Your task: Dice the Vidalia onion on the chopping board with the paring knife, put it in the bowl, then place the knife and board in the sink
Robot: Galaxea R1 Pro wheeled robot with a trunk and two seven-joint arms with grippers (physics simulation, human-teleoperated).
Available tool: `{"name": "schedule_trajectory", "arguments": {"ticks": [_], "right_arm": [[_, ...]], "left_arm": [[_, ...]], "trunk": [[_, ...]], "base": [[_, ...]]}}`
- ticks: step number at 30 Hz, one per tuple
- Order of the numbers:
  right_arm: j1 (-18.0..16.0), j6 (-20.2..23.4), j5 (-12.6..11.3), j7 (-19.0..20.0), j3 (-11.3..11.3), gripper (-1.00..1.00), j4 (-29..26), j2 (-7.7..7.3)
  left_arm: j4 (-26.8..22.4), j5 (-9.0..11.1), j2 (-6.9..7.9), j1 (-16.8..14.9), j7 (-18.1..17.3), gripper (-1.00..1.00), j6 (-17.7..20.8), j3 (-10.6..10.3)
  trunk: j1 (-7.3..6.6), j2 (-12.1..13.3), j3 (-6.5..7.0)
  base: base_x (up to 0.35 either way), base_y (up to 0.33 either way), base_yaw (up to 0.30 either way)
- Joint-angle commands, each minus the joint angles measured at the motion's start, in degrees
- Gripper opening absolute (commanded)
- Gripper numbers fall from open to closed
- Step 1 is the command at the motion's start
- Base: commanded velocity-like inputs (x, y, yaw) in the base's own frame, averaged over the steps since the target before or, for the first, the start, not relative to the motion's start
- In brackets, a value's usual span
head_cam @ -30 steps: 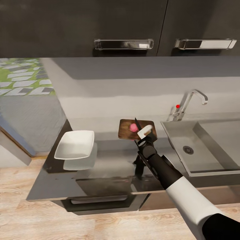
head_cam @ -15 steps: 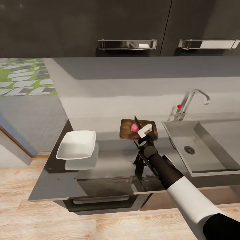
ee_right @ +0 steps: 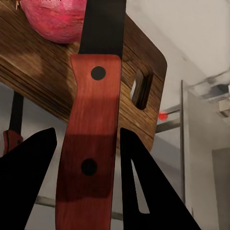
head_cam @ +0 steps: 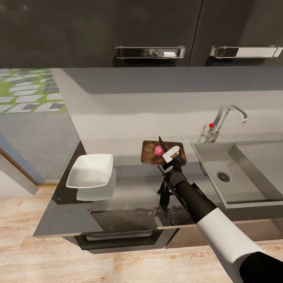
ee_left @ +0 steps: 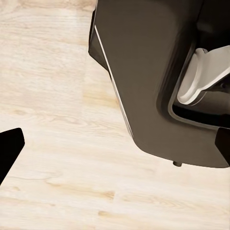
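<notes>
The Vidalia onion (head_cam: 158,150) sat whole on the chopping board (head_cam: 149,154), toward the board's middle, out of the sink (head_cam: 236,173) as the task requires and where a blade could come down on it with wood beneath. The paring knife (head_cam: 161,144) stood over it, its dark blade pointing away from the robot and passing just beside the onion's right flank; in the right wrist view the blade (ee_right: 103,24) overlapped the onion (ee_right: 55,19), though whether the edge had bitten in could not be told. The right end effector (head_cam: 171,154) was clamped on the knife's reddish riveted handle (ee_right: 91,143), a dark finger on either side of it, which kept the blade in line with the arm for a downward cut. Dicing looked to be only starting, since no loose pieces showed.

The board lay on the desk (head_cam: 129,196) close against the sink's left rim, a short carry for the final step. The bowl (head_cam: 90,170) waited empty to the left of the board, apart from it yet near enough to take the pieces. The tap (head_cam: 230,118) and its red knob (head_cam: 211,125) stood behind the basin.

The left wrist view looked down on pale wooden floor (ee_left: 52,143) beside the robot's dark base (ee_left: 143,72), so that arm probably hung idle; how its end effector stood could not be told.
</notes>
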Motion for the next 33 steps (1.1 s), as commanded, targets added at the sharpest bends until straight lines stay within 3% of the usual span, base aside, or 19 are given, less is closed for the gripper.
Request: {"name": "schedule_trajectory", "arguments": {"ticks": [1, 17, 33], "right_arm": [[-0.08, 0.26, -0.24, -0.39, 0.16, -1.00, 0.01, -0.01], [-0.08, 0.26, -0.31, -0.32, 0.16, -1.00, 0.01, -0.01], [-0.08, 0.32, -0.24, -0.43, 0.25, -1.00, 0.80, 0.03]], "left_arm": [[-0.11, 0.23, -0.06, 0.04, -0.17, 1.00, -0.01, 0.21], [-0.11, 0.23, -0.05, 0.04, -0.17, 1.00, -0.02, 0.21], [-0.03, 0.23, -0.07, 0.04, -0.17, 1.00, -0.01, 0.21]], "trunk": [[0.04, -0.11, -0.09], [0.04, -0.11, -0.15], [0.04, -0.11, -1.04]], "base": [[0.000, 0.000, 0.000], [0.080, 0.000, 0.000], [0.006, 0.000, 0.000]]}}
